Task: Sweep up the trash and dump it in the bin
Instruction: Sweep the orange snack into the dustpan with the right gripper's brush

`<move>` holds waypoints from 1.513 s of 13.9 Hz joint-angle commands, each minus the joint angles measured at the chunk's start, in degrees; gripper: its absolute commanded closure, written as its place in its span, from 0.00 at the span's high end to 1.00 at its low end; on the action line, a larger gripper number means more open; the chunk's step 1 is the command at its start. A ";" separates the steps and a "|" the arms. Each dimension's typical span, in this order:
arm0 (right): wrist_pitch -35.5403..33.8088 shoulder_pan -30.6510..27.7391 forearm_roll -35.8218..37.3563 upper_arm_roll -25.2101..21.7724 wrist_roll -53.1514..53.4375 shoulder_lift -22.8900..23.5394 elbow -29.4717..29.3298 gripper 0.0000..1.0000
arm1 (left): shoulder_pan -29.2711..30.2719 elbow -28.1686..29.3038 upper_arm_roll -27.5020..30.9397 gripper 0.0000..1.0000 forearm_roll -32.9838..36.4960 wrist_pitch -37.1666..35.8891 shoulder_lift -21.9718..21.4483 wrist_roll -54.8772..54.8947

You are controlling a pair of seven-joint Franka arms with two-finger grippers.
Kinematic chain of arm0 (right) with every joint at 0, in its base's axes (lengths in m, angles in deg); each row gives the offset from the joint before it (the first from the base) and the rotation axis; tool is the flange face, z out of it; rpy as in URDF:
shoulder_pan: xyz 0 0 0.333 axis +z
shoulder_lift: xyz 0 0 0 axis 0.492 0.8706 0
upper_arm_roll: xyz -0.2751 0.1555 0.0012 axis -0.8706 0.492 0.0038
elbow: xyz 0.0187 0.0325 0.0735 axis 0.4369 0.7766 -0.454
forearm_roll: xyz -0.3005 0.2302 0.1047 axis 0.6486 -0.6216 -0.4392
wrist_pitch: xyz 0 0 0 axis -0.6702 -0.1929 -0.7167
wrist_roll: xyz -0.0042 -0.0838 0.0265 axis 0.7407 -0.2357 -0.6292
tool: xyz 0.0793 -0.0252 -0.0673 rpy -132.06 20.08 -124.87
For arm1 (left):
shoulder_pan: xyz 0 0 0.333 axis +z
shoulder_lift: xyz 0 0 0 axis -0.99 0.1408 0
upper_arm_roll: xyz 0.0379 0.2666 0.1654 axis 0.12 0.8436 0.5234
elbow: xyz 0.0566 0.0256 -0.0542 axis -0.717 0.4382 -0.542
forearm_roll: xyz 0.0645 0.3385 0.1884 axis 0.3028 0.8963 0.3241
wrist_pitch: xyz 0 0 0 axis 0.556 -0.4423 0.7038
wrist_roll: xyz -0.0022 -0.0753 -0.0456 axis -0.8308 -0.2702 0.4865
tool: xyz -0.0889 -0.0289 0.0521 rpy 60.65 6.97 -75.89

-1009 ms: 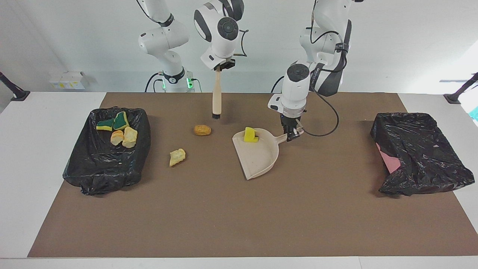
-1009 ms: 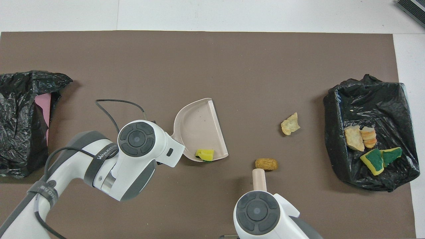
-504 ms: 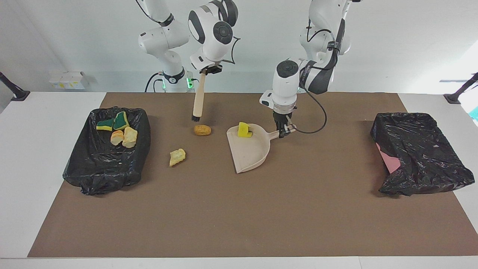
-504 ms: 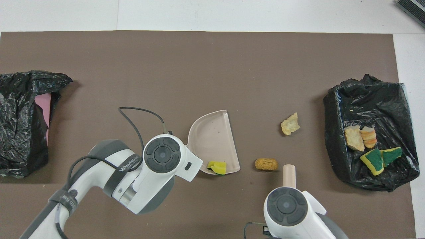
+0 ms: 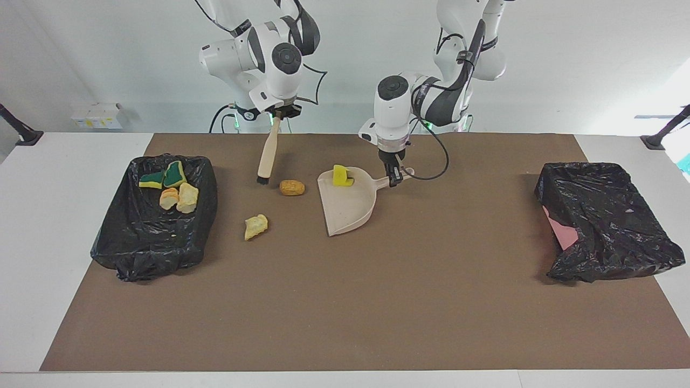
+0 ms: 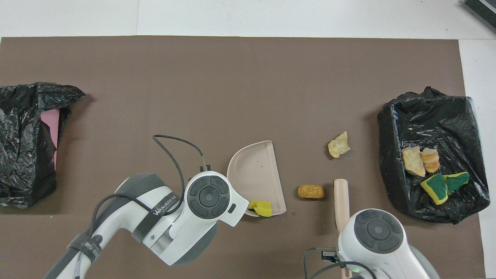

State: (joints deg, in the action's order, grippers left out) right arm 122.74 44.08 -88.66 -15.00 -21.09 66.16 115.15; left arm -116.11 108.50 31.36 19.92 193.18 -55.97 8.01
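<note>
My left gripper (image 5: 394, 179) is shut on the handle of the beige dustpan (image 5: 347, 203) (image 6: 255, 174), which carries one yellow scrap (image 5: 340, 176) (image 6: 261, 207) near its handle end. My right gripper (image 5: 281, 112) is shut on the top of a beige brush (image 5: 268, 153) (image 6: 341, 203) that hangs tilted, its dark bristles low beside an orange-brown scrap (image 5: 291, 187) (image 6: 310, 191). A cream-yellow scrap (image 5: 255, 226) (image 6: 338, 145) lies on the mat farther from the robots. The black-lined bin (image 5: 132, 237) (image 6: 391, 155) at the right arm's end holds several trash scraps.
A second black bag (image 5: 604, 221) (image 6: 23, 139) with something pink inside lies at the left arm's end of the brown mat (image 5: 345, 312). A black cable (image 5: 439, 161) loops from the left wrist. Small white boxes (image 5: 99, 115) stand near the back wall.
The left arm has carried the dustpan and its yellow scrap toward the right arm's end and nearer the robots. The right arm has swung the brush across the orange-brown scrap toward the bin.
</note>
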 commanded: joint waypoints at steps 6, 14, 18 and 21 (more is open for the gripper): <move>12.80 2.51 -8.48 0.92 -1.62 11.12 -4.41 0.00 | -4.11 3.11 0.67 0.00 -0.22 0.31 -2.65 -6.48; 11.41 9.65 -13.78 0.75 1.71 18.24 -16.10 0.00 | -1.21 4.25 0.67 0.00 -0.22 6.73 -1.68 -5.78; 10.34 5.26 -6.67 0.66 0.66 18.52 -18.66 0.00 | 1.95 3.46 0.58 0.00 -0.22 6.99 -0.54 -5.25; 7.19 4.38 2.29 0.22 0.49 19.57 -19.98 0.00 | 3.36 1.71 0.58 0.00 -0.57 6.99 0.86 -5.69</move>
State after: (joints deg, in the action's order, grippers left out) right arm 132.35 49.18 -90.91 -14.87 -20.26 84.33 97.19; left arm -114.01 111.25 32.17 19.90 199.02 -56.30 2.28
